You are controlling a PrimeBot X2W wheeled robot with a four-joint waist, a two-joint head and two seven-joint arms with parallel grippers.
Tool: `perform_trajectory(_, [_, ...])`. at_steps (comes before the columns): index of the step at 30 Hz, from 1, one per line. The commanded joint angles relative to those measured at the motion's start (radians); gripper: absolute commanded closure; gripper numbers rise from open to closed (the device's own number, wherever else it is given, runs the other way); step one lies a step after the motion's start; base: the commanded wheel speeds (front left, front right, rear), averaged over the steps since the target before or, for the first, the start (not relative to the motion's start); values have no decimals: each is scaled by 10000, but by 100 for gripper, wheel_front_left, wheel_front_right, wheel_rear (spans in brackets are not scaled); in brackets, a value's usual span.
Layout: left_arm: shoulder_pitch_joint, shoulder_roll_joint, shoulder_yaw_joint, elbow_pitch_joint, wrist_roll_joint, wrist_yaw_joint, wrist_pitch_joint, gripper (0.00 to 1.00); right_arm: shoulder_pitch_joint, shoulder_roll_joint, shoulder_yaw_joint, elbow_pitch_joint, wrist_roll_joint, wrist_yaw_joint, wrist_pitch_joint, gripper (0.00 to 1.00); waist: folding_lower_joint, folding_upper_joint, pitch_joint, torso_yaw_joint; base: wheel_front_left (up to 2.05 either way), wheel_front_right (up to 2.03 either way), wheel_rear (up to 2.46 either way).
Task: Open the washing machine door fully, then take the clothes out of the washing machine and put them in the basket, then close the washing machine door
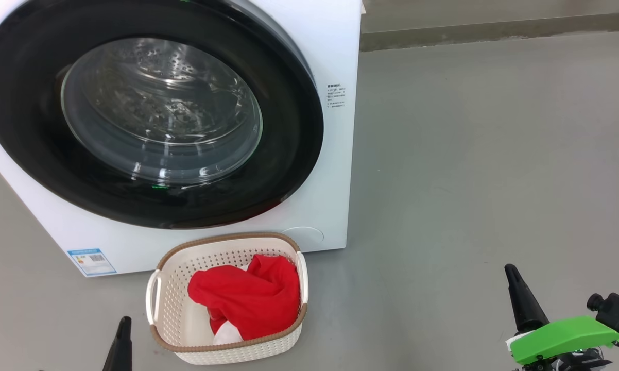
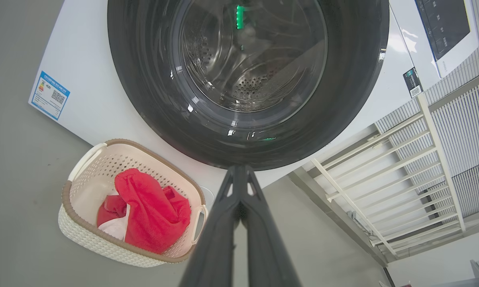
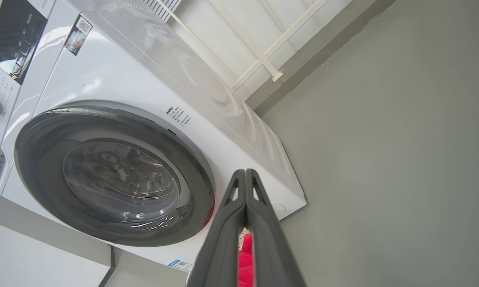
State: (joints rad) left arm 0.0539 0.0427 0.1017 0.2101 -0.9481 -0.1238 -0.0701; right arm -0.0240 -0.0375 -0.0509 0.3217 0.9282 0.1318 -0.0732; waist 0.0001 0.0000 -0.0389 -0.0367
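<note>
Facing forward, closed-looking washing machine door (image 1: 160,113) lies nearer the left end effector (image 2: 239,171) than the right end effector (image 3: 245,173); both pinched together, empty.

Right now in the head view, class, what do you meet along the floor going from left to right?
In order: left gripper → basket → right gripper.

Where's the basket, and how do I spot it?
Find the big white washing machine. On the grey floor in front of it, below its round black door, sits the basket. It is cream with little holes, a brown rim and red clothes inside.
</note>
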Motion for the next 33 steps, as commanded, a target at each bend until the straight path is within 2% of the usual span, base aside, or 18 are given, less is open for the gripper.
perform_trajectory(1, [-463,96,164,-172,-247,-36,75,100,-529,-107,43,-319,274,-6,63,100,-1,0,9,8,0,0,0])
perform_trajectory(33, [-1086,85,143,109,-3671,-54,1024,100,-696,-118,-319,-562,3793,-9,1033,100,-1,0,230,202,0,0,0])
